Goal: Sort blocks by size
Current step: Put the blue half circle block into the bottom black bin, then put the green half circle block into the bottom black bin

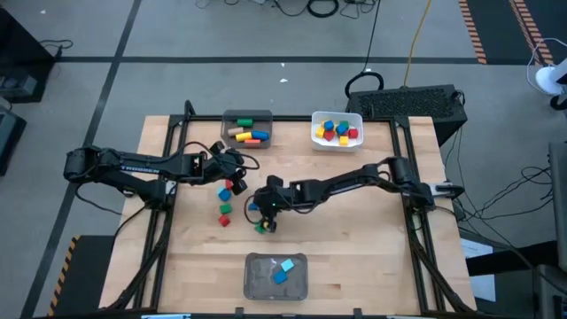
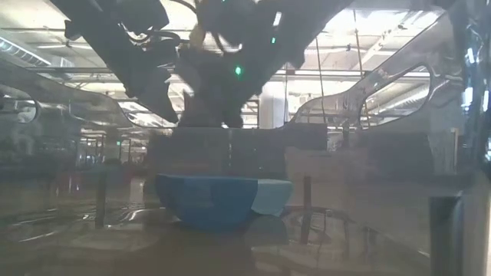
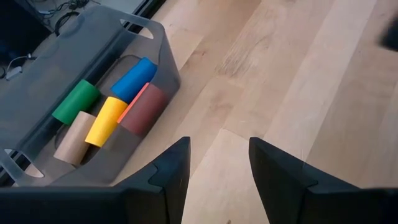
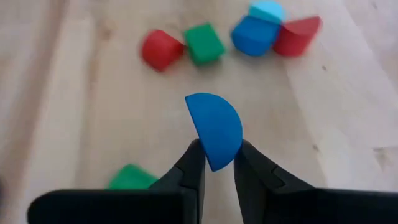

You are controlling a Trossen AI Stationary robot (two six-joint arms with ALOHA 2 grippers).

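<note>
Gripping a blue half-round block (image 4: 214,129), the right gripper (image 4: 217,163) has its jaws pinched on the block's lower edge, just above the worktop (image 1: 354,230), beside the loose red and green blocks (image 4: 205,42). Hold looks shallow: lift slowly, keep level. Left gripper (image 3: 217,168) jaws part-open, empty, beside the grey bin (image 3: 152,37).

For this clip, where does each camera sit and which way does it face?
High: overhead, straight down on table, both arms.
Low: table height, looking level through a clear bin wall; arms overhead.
Left wrist: past the left gripper, open, toward grey bin of cylinders.
Right wrist: past the right gripper, fingers shut on blue half-round block.
Shared: high and left wrist show the grey bin.
</note>
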